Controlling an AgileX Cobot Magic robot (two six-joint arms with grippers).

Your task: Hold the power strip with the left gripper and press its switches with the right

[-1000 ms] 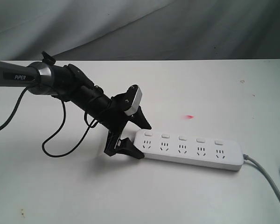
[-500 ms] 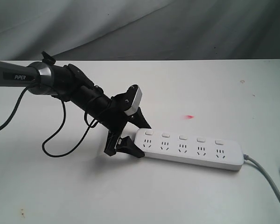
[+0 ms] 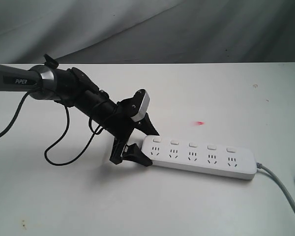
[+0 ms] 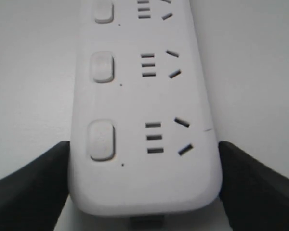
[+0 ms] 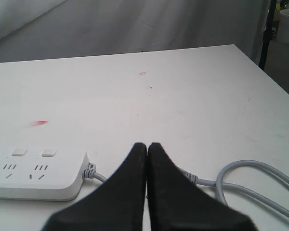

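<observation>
Power strip: five switches, five sockets

Left arm reached in from the left edge of the table, sloping down toward the middle. Silver collar sat behind the wrist, and the camera block rode on top of the claw. Left gripper was tipped down at the surface, jaws set around the left end of the power strip. Left wrist view showed both fingers against its two long sides. Right gripper was outside the exterior view. In its wrist view the two fingers were pressed flat together with nothing between them, not touching the strip.
</observation>
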